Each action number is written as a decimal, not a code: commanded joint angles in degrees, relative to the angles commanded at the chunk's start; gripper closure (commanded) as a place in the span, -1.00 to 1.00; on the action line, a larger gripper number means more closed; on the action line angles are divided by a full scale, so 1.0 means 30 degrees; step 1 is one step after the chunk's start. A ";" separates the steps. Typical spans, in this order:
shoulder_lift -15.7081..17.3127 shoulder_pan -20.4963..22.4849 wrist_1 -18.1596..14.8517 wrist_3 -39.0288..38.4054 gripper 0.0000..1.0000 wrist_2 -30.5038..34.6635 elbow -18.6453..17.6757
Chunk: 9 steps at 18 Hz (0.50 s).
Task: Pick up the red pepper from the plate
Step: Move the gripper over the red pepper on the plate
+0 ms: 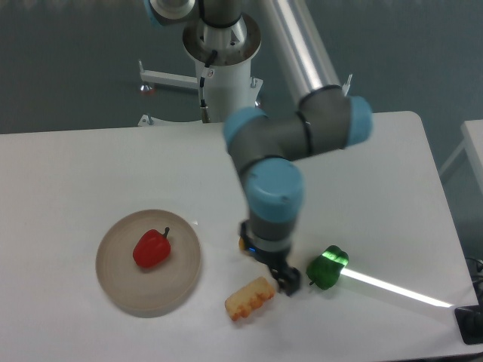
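Fixed camera: gripper high over table, well right of the pepper on the plate

Red pepper [152,248] sits on the plate [121,290], a bit behind plate centre, dark stem pointing up and to the right. Plate is at the front-left of the white table [90,173].

Gripper [287,281] is off to the right of the plate, well apart from the red pepper, well above the table surface. It points down and slightly right. It hangs between the corn piece [249,297] to its lower left and the green pepper [327,267] to its right, well above both. Fingers read as one small dark blob from this angle, so can't tell whether they're spread or closed. Nothing visibly held.

Wrist and blue-capped joint [273,188] stand directly above the gripper and cover most of the yellow pepper [243,243]; only an orange-yellow sliver shows at the wrist's left edge
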State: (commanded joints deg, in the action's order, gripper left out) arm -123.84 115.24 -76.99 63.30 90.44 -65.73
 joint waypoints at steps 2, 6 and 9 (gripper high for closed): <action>0.0323 -0.0705 0.0058 -0.0821 -1.00 0.0001 -0.0674; 0.0558 -0.1732 0.0146 -0.2375 -1.00 0.0118 -0.1817; 0.0851 -0.1851 0.0234 -0.2641 -1.00 0.0030 -0.2521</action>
State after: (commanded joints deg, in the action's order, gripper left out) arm -121.29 109.69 -76.29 55.37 90.53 -73.30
